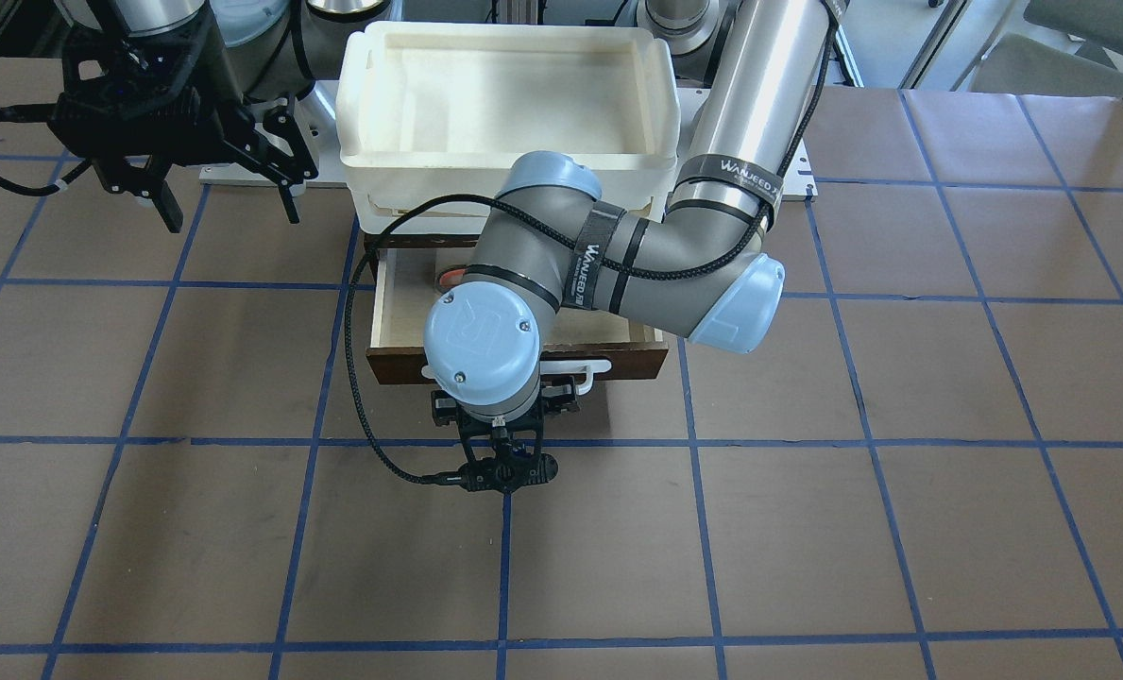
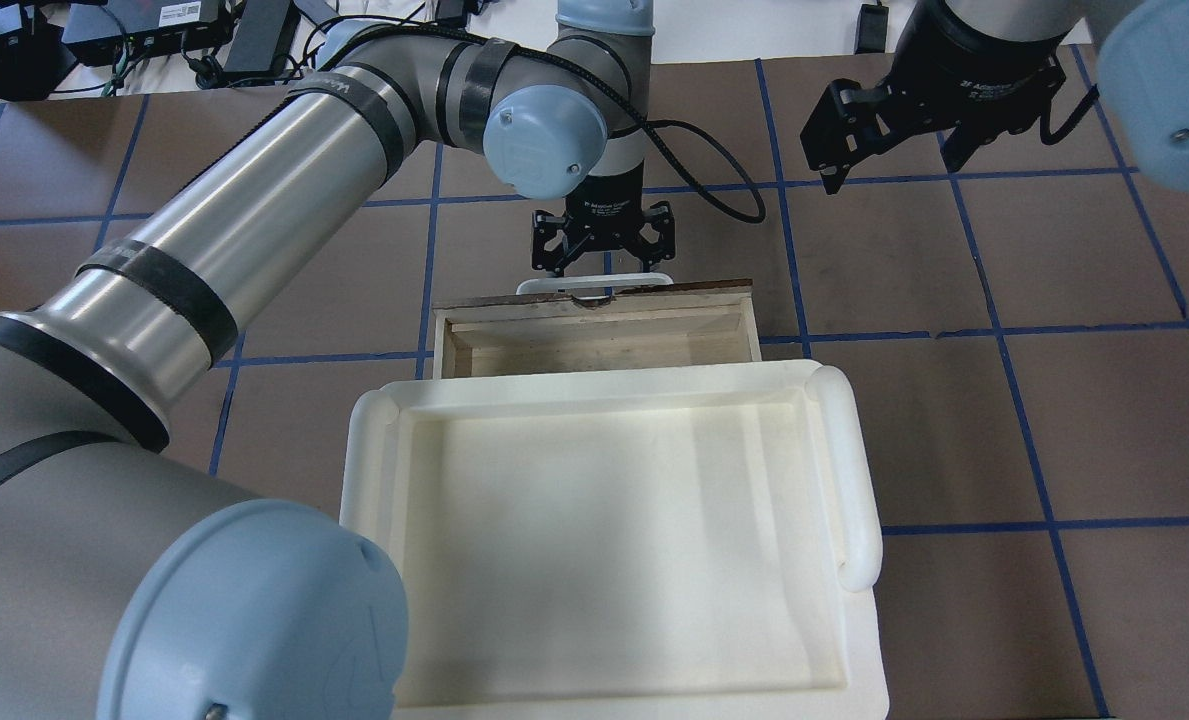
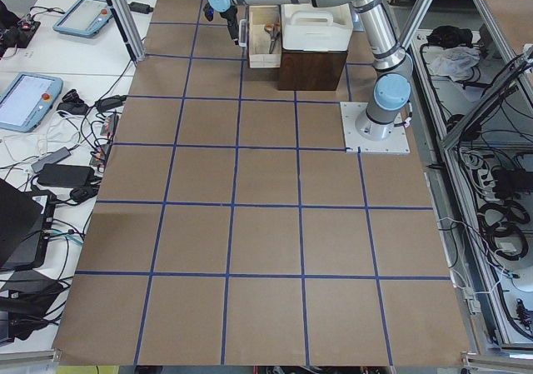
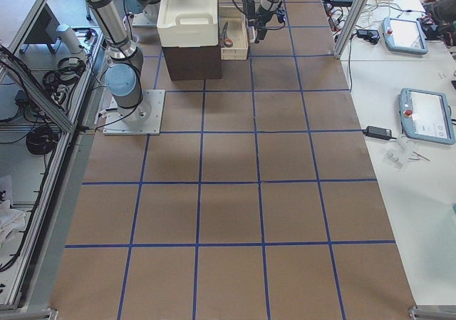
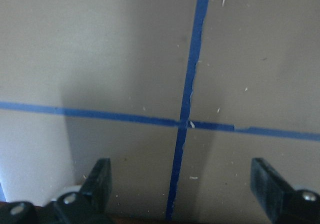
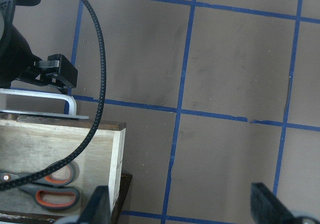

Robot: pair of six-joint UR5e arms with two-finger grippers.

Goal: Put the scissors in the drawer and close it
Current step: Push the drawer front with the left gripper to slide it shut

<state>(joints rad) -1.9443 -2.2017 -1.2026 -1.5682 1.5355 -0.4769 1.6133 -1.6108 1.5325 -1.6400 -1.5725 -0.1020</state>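
Note:
The drawer (image 1: 400, 326) stands pulled open below the white tray, its dark brown front (image 1: 637, 361) and white bar handle (image 2: 594, 284) facing away from the robot. The scissors (image 6: 45, 185) lie inside it on the pale wood, with orange-lined loops that also show in the front-facing view (image 1: 448, 277). My left gripper (image 2: 602, 262) points down, open and empty, right at the handle in front of the drawer; I cannot tell whether it touches. In the left wrist view its fingers (image 5: 100, 181) are spread over bare table. My right gripper (image 1: 230, 210) is open and empty, off to the drawer's side.
A large white plastic tray (image 2: 844, 460) sits on the dark brown cabinet (image 3: 312, 70) above the drawer. The brown table has blue tape lines (image 5: 187, 92). The left arm's cable (image 1: 372, 444) loops beside the drawer.

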